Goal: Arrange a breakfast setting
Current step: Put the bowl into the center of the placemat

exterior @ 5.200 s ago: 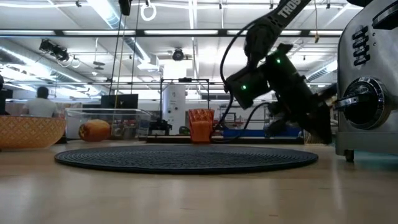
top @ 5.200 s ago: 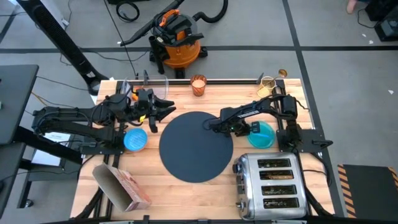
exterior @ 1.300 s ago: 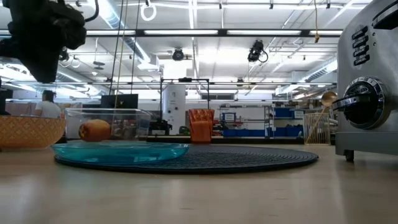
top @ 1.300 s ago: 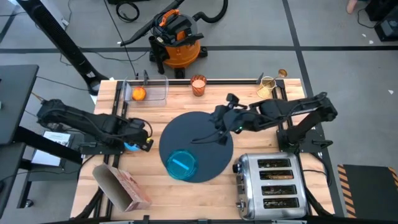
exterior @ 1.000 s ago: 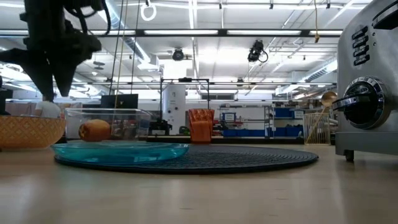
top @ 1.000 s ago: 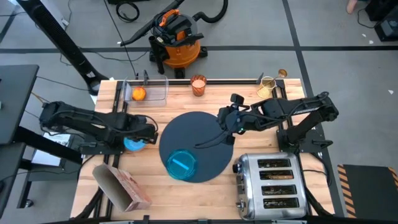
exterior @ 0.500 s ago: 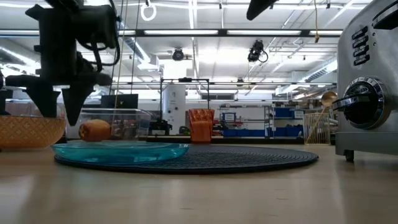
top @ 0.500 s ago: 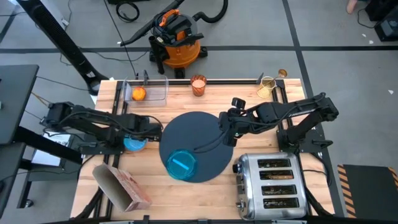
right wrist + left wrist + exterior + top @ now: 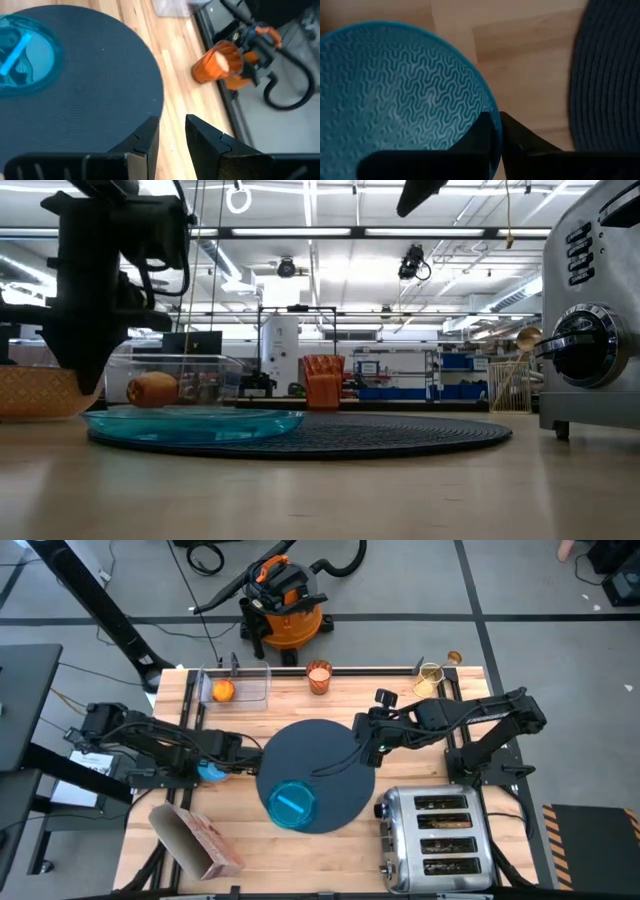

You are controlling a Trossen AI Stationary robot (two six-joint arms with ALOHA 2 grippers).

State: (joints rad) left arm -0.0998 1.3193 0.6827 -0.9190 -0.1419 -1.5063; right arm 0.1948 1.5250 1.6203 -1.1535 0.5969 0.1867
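Mat (image 9: 316,776): round, dark blue-grey, lies flat at the middle of the table (image 9: 430,850).
Plate (image 9: 291,805): teal, sits on the mat's front-left part, near the mat's edge; in the low view it (image 9: 190,423) rests on the mat's left side.
Bowl (image 9: 212,771): light blue, on the table just left of the mat, mostly covered by the left arm; the left wrist view shows its ribbed inside (image 9: 395,95) with bare wood between it and the mat (image 9: 610,75).
Left gripper (image 9: 222,766): low over the bowl; its fingers (image 9: 485,135) stand close together astride the bowl's rim on the mat side, one inside and one outside, pinching it.
Right gripper (image 9: 368,748): above the mat's right-hand edge, well clear of the plate; fingers (image 9: 145,137) slightly apart, nothing between them.
Cup (image 9: 318,677): translucent orange, upright at the table's back edge, behind the mat; also seen in the right wrist view (image 9: 218,63).
Fruit (image 9: 223,690): red-orange, inside a clear bin (image 9: 245,697) at the back left corner.
Toaster (image 9: 436,837): chrome, at the front right, just beside the mat.
Cereal box (image 9: 198,843): pink, lying at the front left.
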